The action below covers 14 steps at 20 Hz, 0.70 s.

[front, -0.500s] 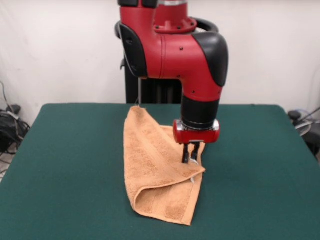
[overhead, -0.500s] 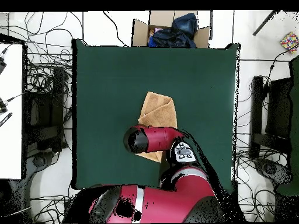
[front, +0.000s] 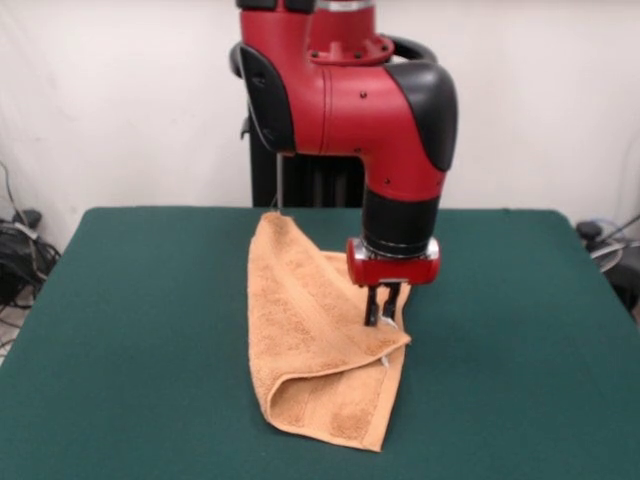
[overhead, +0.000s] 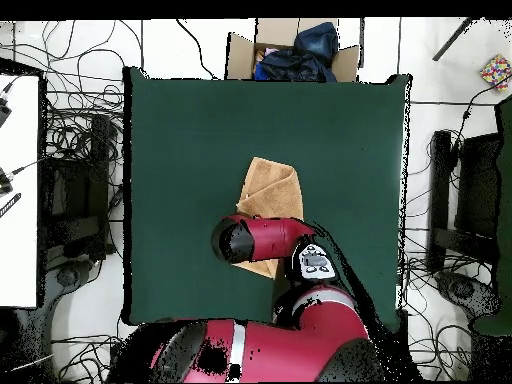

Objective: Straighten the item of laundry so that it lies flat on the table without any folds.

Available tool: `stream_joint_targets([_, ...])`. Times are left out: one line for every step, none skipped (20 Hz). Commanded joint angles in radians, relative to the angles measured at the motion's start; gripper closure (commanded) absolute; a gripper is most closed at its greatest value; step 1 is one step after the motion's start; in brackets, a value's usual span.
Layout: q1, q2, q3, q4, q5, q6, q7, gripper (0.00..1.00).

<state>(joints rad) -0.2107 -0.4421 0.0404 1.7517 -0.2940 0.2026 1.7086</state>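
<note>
Half a second on, nothing had really shifted: my claw (front: 382,315) stayed down on the towel (front: 310,330), near its right edge. I could not tell whether it was pinching cloth. The towel remained folded over itself in the middle of the table (front: 130,330), so flattening it had not progressed
</note>
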Motion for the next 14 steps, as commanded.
stream_joint_targets([0.018,-0.065,0.002,0.021,0.070,0.076,0.178,1.00])
stream_joint_targets([0.020,-0.094,0.003,0.031,0.076,0.101,0.175,1.00])
stream_joint_targets([0.022,-0.123,0.003,0.041,0.081,0.127,0.171,1.00])
stream_joint_targets([0.025,-0.148,0.002,0.046,0.086,0.146,0.168,1.00])
stream_joint_targets([0.024,-0.171,0.005,0.055,0.090,0.163,0.164,1.00])
stream_joint_targets([0.027,-0.190,0.003,0.060,0.095,0.181,0.163,1.00])
stream_joint_targets([0.031,-0.206,0.000,0.062,0.096,0.198,0.158,1.00])
stream_joint_targets([0.034,-0.221,-0.003,0.064,0.098,0.215,0.156,1.00])
stream_joint_targets([0.036,-0.232,-0.004,0.062,0.099,0.229,0.151,1.00])
stream_joint_targets([0.037,-0.241,-0.004,0.064,0.101,0.242,0.150,1.00])
stream_joint_targets([0.037,-0.243,-0.003,0.064,0.101,0.246,0.150,1.00])
stream_joint_targets([0.040,-0.245,-0.005,0.063,0.099,0.248,0.152,1.00])
stream_joint_targets([0.040,-0.244,-0.005,0.062,0.098,0.248,0.153,1.00])
stream_joint_targets([0.039,-0.239,-0.003,0.058,0.096,0.248,0.154,1.00])
